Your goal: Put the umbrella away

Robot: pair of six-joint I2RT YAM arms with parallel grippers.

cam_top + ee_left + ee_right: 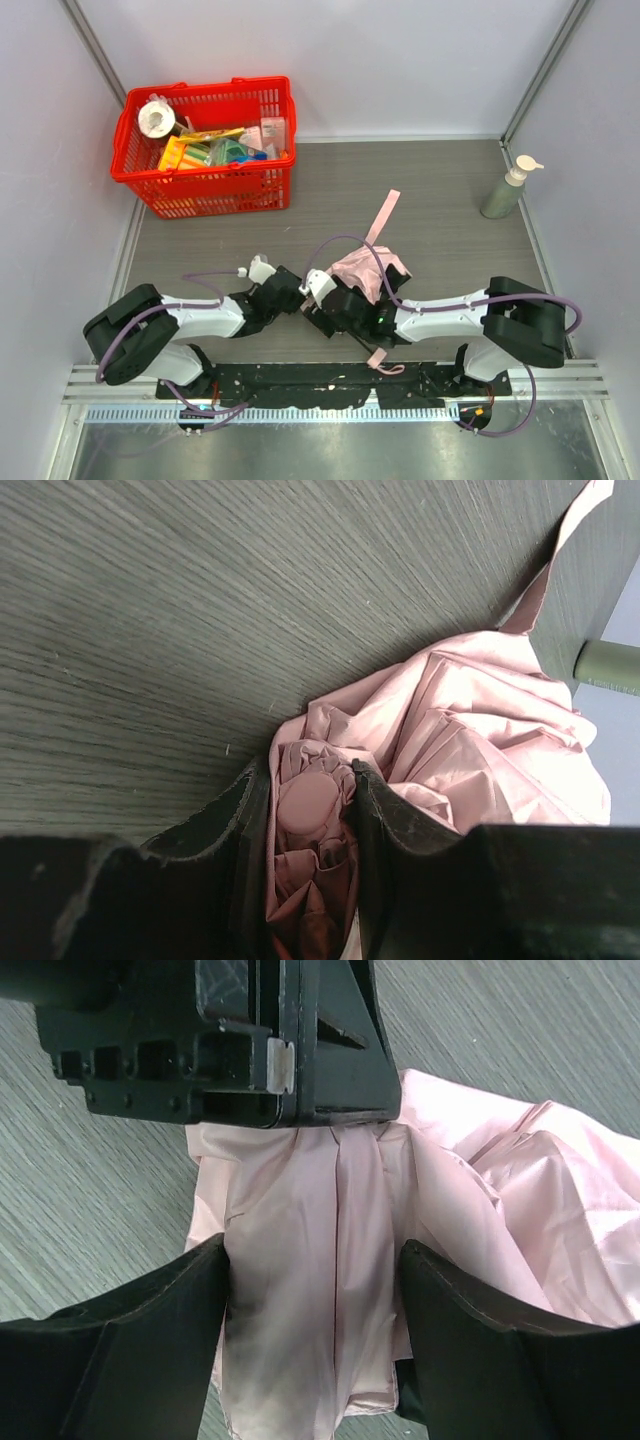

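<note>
The pale pink umbrella lies crumpled on the grey table between my two arms. A pink strap trails from it toward the back, and its small handle with a strap loop lies near the front edge. My left gripper is shut on the bunched fabric around the umbrella's round pink cap; loose fabric spreads to the right. My right gripper faces the left one, with its fingers open on both sides of a fold of the umbrella's fabric.
A red plastic basket full of several items stands at the back left. A green pump bottle stands at the back right; it also shows in the left wrist view. Walls close in the table at the left, back and right.
</note>
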